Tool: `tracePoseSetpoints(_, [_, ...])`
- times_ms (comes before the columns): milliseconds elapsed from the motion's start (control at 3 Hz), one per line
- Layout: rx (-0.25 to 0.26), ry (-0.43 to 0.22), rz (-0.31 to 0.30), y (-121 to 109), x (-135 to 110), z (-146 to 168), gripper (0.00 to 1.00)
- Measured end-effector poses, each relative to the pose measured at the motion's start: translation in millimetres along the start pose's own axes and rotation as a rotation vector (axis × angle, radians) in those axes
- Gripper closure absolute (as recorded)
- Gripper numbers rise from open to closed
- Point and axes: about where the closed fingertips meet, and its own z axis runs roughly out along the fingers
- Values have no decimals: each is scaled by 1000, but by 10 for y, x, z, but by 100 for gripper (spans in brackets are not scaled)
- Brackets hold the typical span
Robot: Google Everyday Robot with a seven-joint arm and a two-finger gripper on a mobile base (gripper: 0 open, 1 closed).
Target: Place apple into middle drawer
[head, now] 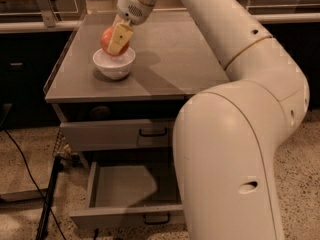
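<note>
The red-orange apple (107,37) is held in my gripper (114,40), just above the white bowl (114,66) on the left part of the cabinet top. A yellowish finger pad (120,38) lies across the apple's right side; the fingers are shut on the apple. The middle drawer (131,185) stands pulled open low in the cabinet, below and a little right of the bowl. Its grey floor shows bare, and its narrow front panel has a small dark bar handle (156,218). My arm hides the drawer's right part.
The grey cabinet top (170,59) spreads right of the bowl. A shut grey drawer (115,134) with a taller front sits above the open one. My large white arm (235,149) fills the right side. A black cable and stand (47,199) lie on the floor at left.
</note>
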Motion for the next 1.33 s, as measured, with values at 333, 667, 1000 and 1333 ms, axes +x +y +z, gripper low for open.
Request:
tracePoseSetpoints(333, [70,9,-9,55,-82,-543,100])
tracePoseSetpoints(667, [117,6,7,343,-67,-1075,100])
tracePoseSetpoints(1000, [166,-74,40,839,-116,-1559,100])
tracePoseSetpoints(1333, [185,-63,92,1018,203,-1603,100])
